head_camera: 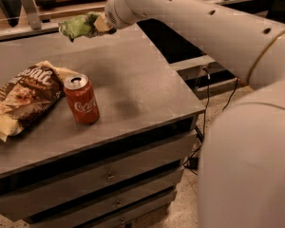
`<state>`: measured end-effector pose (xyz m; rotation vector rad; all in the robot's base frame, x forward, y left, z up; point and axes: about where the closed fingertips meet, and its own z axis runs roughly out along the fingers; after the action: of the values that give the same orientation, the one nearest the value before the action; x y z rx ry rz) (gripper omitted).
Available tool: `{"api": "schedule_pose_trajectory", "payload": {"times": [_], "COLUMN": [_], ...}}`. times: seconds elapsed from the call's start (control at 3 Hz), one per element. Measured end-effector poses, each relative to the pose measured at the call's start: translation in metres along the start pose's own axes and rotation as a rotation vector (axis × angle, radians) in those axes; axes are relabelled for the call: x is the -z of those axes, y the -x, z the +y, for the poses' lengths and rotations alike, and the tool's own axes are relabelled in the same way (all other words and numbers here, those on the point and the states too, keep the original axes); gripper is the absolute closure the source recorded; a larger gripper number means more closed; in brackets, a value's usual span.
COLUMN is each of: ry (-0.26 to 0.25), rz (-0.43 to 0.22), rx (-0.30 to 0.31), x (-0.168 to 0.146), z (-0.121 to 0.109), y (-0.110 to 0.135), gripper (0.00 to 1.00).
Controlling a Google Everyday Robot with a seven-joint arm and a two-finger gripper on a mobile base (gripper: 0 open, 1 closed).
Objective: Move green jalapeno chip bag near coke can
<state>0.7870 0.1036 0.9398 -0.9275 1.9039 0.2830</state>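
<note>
My gripper (100,23) clamped on green jalapeno chip bag (77,26), held above table (147,89). Coke can (80,99) well apart, nearer camera; brown chip bag (23,96) touching can.

The green bag (78,26) has paler green patches; the cream gripper (100,23) at the upper left holds it. The can (81,99) is red with white writing and a silver top. The brown bag (23,96) has cream edges. The table (147,80) is grey.

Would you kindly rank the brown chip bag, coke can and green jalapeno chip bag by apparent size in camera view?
Brown chip bag
Coke can and green jalapeno chip bag: too alike to rank; the end effector holds the bag farther back.
</note>
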Motion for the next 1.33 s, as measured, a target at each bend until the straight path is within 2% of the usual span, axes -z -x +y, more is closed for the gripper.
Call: {"api": "schedule_pose_trajectory", "payload": {"times": [0.33,0.67,1.0,1.33], "ry": [-0.042,-0.045,-0.045,-0.041], "rz": [0.076,0.169,0.235,0.280], "rx": [-0.054,-0.149,-0.232,-0.285], "x": [0.050,0.078,0.098,0.110], "z": [0.022,0.051,0.074,0.087], "y": [-0.018,-0.054,-0.082,-0.101], "gripper": [1.00,1.00,1.00,1.00]}}
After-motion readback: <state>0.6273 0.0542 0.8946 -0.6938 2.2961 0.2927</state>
